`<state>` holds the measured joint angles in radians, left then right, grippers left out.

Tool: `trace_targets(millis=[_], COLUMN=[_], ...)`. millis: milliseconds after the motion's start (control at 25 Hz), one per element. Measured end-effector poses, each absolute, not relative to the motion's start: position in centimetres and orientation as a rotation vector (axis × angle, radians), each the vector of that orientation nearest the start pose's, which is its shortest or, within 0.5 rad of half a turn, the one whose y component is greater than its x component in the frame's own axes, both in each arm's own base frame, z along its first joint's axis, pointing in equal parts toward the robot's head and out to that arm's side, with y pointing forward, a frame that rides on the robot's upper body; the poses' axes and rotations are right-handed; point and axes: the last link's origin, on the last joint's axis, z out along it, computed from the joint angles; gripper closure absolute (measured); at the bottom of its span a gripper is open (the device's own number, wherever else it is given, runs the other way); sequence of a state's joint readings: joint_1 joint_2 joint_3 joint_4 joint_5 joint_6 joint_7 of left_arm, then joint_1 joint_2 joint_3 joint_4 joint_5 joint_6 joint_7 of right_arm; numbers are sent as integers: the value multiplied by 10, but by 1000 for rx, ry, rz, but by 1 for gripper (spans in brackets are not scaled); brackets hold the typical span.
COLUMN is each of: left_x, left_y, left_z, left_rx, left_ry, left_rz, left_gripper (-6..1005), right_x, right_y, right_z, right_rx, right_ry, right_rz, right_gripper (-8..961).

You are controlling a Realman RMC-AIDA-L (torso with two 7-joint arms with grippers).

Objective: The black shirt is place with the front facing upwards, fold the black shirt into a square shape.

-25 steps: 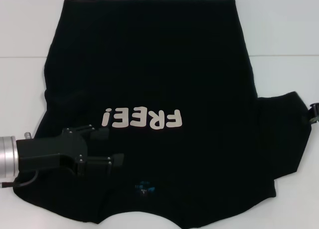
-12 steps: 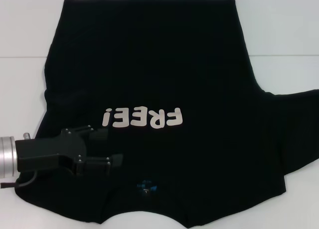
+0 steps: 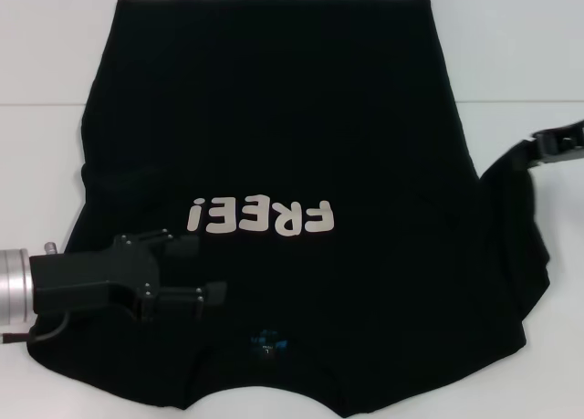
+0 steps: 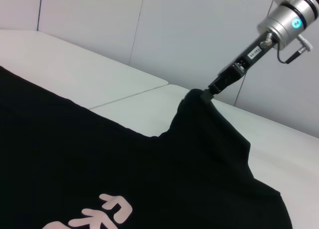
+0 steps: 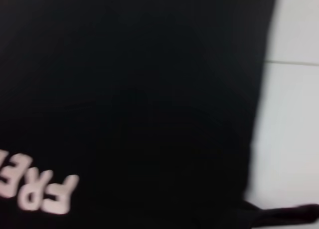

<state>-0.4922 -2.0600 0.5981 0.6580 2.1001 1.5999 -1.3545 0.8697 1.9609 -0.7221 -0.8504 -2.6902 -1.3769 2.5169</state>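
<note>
Black cotton fills most of the head view: the shirt [image 3: 274, 163] lies front up on the white table [image 3: 511, 54], its "FREE!" lettering [image 3: 261, 217] just ahead of the left gripper [image 3: 205, 268] and the blue neck label [image 3: 265, 343] near it on the robot's side.

That left gripper rests low over the shirt's left shoulder area, its two fingers spread with nothing between them. Judging by its posture it is idle or pinning the cloth, though contact cannot be confirmed.

The right gripper [image 3: 547, 150] is at work. It pinches the tip of the right sleeve [image 3: 511, 177], and in the left wrist view the cloth rises in a peak [image 4: 197, 102] up to its closed fingertips, clear of the table. The rest of the shirt lies below and inboard of it.

The step in hand looks like the first fold: bringing the right sleeve over the body. The next move likely calls for carrying the sleeve inward toward the lettering, keeping the pinch firm, then lowering it so the sleeve lies flat along a straight side edge before letting go. Lifting too high could drag the body out of line.
</note>
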Motion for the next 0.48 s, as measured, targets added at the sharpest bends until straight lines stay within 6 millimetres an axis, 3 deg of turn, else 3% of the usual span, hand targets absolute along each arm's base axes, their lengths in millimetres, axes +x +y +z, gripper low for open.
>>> trace_targets(millis=[200, 480], left_x=[-289, -289], left_y=[314, 314], left_z=[11, 11], left_rx=[-2715, -2710], left_ry=[-670, -676], left_rz=[-634, -638], left_gripper=[79, 80], right_x=[193, 168], right_y=[446, 452], right_z=[39, 4], right_rx=[-2339, -2415], right_ry=[1293, 1219], right_rz=[-125, -134], right_gripper=[790, 766])
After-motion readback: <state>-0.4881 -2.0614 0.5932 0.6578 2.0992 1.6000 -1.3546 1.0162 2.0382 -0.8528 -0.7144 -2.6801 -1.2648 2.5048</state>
